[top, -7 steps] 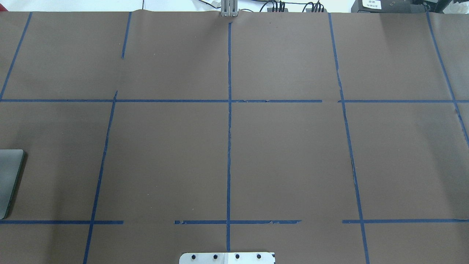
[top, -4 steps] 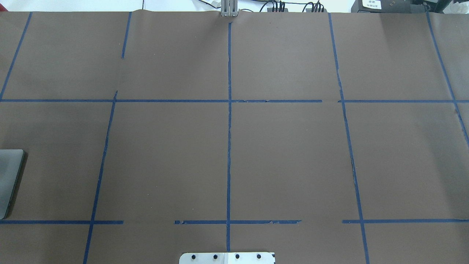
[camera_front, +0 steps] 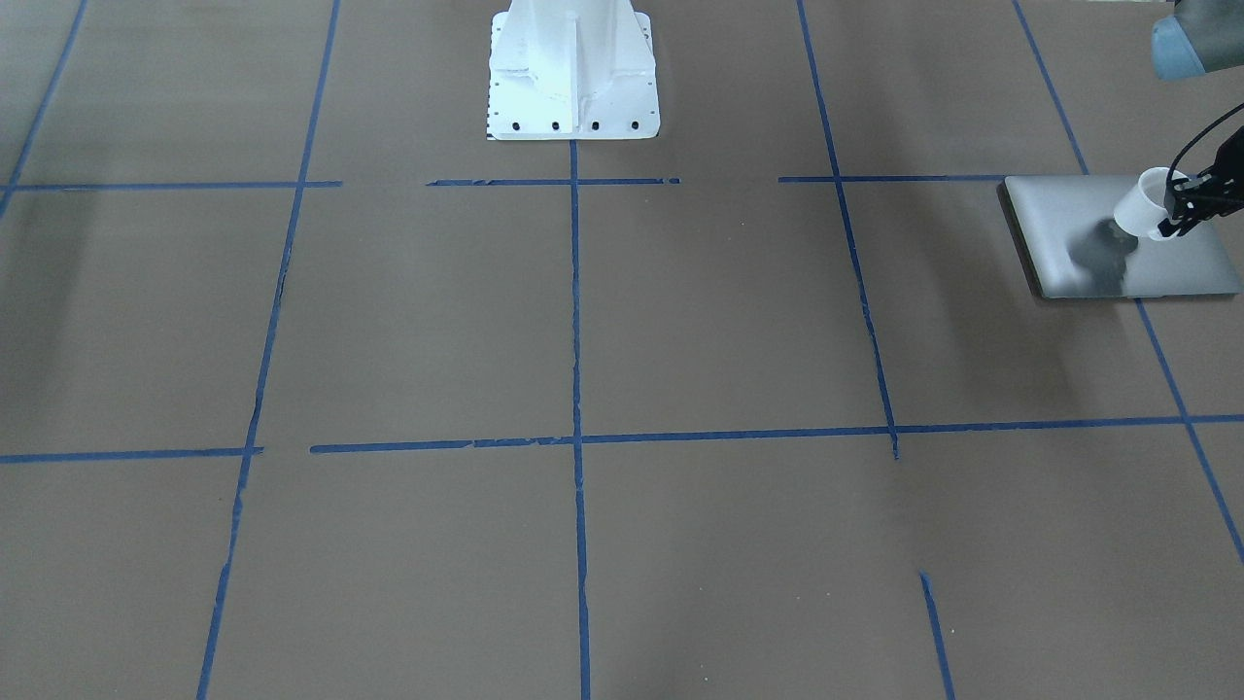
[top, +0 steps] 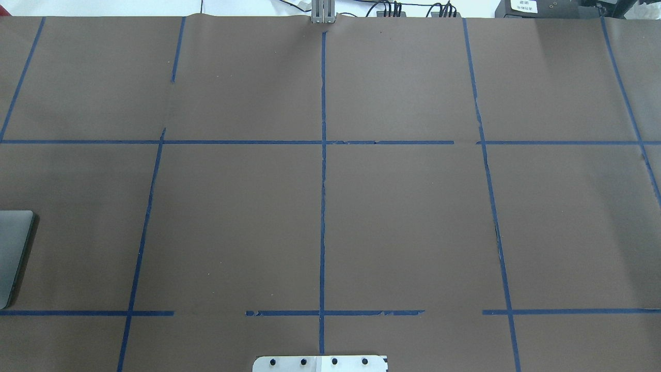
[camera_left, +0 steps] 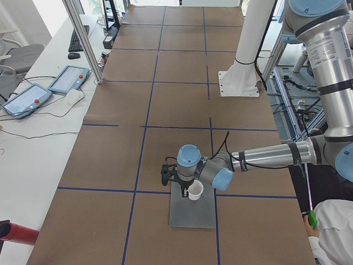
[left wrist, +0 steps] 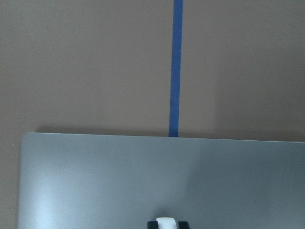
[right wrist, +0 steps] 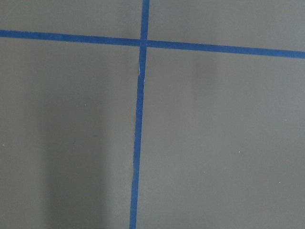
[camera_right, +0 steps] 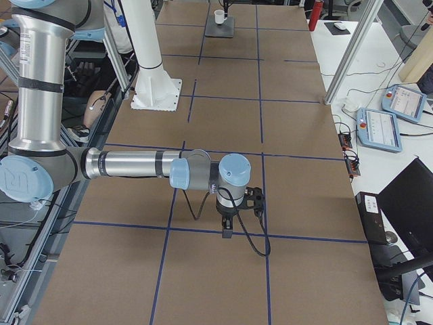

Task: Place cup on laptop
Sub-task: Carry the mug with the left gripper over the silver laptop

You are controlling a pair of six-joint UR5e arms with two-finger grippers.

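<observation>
The silver-grey laptop (camera_front: 1079, 209) lies shut at the table's end on my left side. Its edge shows in the overhead view (top: 13, 253), and it fills the lower half of the left wrist view (left wrist: 119, 181). My left gripper (camera_front: 1178, 209) is shut on the handle of the small white cup (camera_front: 1142, 204) and holds it upright, low over the lid. I cannot tell whether the cup touches the lid. The cup also shows from the side (camera_left: 194, 190). My right gripper (camera_right: 228, 229) hangs over bare table near a tape crossing; I cannot tell whether it is open or shut.
The white robot pedestal (camera_front: 573, 78) stands at mid-table. Blue tape lines (top: 323, 206) grid the brown cover. Teach pendants (camera_left: 69, 79) and cables lie on the white bench beside the table. Part of my left arm shows near the laptop's end.
</observation>
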